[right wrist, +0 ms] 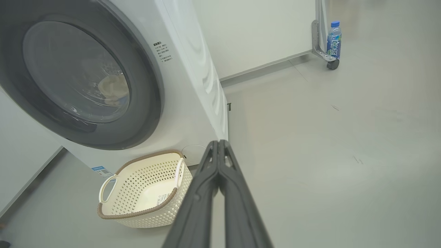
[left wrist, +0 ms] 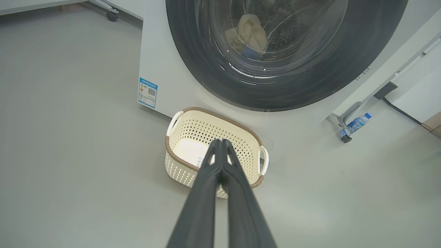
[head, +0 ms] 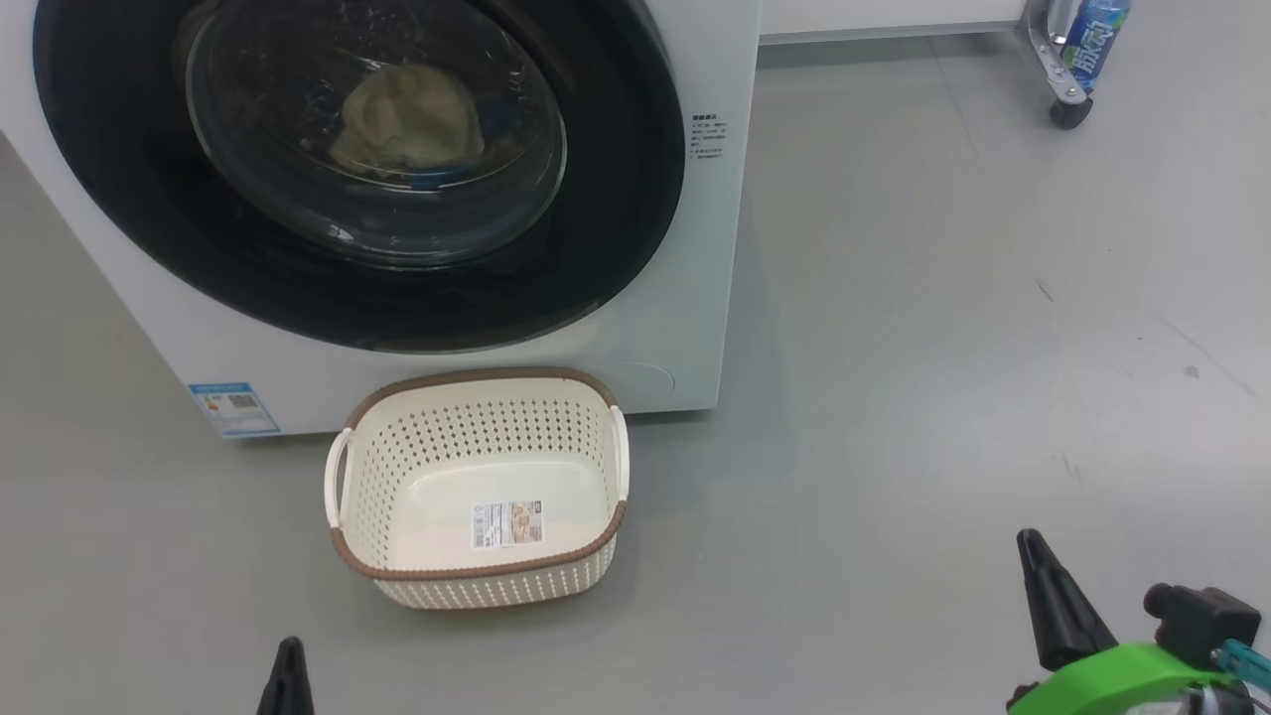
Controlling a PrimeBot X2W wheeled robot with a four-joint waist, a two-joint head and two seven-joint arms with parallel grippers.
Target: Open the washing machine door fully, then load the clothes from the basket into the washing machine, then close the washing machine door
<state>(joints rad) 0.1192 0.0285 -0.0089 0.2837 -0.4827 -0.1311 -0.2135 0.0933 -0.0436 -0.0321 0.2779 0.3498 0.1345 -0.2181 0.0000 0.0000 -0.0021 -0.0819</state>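
Here's the washing machine (head: 700, 298), big and white, and the washing machine door (head: 621, 209) sits flat against its front, glossy black rim all round. Through the bulging glass you can see the clothes (head: 412, 124): a pale cream bundle lying low in the drum, with a sliver of blue cloth at its right edge.

Down on the grey floor (head: 894, 417), the basket (head: 477, 437) stands upright just in front of the machine, below the door's lower edge. Whether its far rim touches the white panel, I cannot tell. Its bare cream bottom shows, with the label sticker (head: 507, 522) lying flat in the middle. The two white handles sit at its left and right sides.

Now the arms. The left gripper (left wrist: 218, 142) has its two long dark fingers pressed tight together, tip to tip, with nothing between them. In its wrist view it points towards the basket from above. The right gripper (right wrist: 217, 143) is the same story: fingers pinched together, holding nothing, off to the basket's right over bare floor. In the head view, both sit low in the frame, well apart from the basket.

The blue-and-white energy sticker (head: 235, 408) is low on the machine's front left. Far off at the right, a water bottle (head: 1092, 30) stands by a caster wheel (head: 1070, 111).
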